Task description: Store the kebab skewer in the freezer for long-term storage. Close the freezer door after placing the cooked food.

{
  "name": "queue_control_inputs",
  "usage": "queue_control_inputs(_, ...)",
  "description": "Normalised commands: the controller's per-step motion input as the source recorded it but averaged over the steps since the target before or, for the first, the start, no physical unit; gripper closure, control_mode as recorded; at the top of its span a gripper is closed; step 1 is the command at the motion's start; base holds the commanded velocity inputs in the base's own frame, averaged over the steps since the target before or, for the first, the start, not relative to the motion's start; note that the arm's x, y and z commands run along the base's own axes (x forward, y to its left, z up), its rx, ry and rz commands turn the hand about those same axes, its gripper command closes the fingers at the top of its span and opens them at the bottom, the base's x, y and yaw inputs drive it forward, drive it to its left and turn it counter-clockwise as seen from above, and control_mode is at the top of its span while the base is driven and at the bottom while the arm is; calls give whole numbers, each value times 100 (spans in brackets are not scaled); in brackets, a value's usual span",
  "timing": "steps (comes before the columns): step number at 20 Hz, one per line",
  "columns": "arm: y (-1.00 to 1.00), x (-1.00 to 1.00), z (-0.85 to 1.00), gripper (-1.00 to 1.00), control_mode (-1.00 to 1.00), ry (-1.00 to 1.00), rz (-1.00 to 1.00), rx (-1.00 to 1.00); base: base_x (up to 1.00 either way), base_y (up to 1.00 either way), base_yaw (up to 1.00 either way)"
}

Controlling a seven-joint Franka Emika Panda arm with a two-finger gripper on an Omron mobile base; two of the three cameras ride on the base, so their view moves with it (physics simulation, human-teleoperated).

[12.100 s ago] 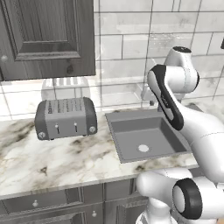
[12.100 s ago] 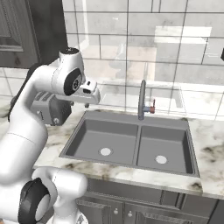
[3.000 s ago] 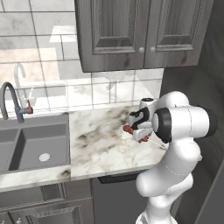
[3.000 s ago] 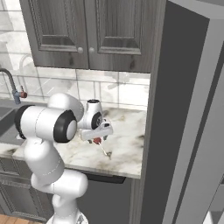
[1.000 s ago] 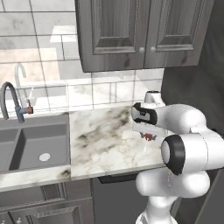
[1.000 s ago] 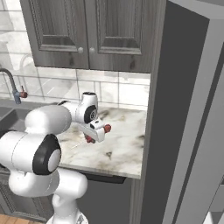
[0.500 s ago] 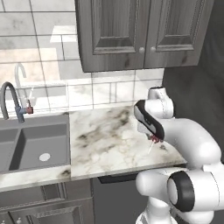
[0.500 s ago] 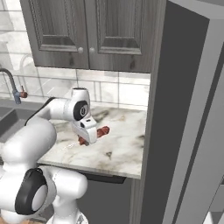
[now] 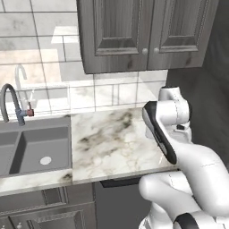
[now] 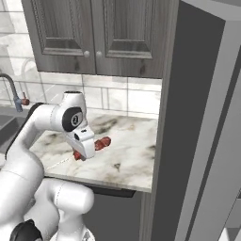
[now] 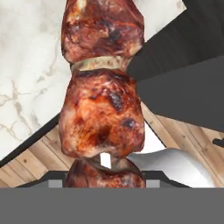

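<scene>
1. You have the jaws closed on the kebab skewer (image 10: 100, 143); the gripper (image 10: 84, 149) holds it above the marble table (image 10: 127, 160), near the table's front edge.
2. In the hand view, the browned meat pieces (image 11: 101, 118) stand very close to the camera, in one line on the stick.
3. The freezer (image 10: 197, 127) is the tall grey unit just beside the table's right end; its side wall faces you.
4. The dark wall cabinets (image 9: 143, 36) hang above the table, and the sink (image 9: 31, 147) lies to the left.
</scene>
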Motion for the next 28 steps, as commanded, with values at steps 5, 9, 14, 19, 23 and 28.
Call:
queue_control_inputs(5, 3, -49, 70, 100, -100, 0, 7, 0, 0, 0, 0)
queue_control_inputs(9, 0, -41, 29, 100, -100, 0, 10, 3, 0, 0, 0)
queue_control_inputs(14, -12, -8, 3, 100, -100, 0, 19, 3, 0, 0, 0)
queue_control_inputs(19, -6, 3, 0, 100, -100, 1, 24, 0, 0, 0, 0)
queue_control_inputs(23, -1, 0, 0, 100, -100, 0, 9, 0, 0, 0, 0)
queue_control_inputs(28, -15, 1, 0, 100, -100, 2, 0, 12, 0, 0, 0)
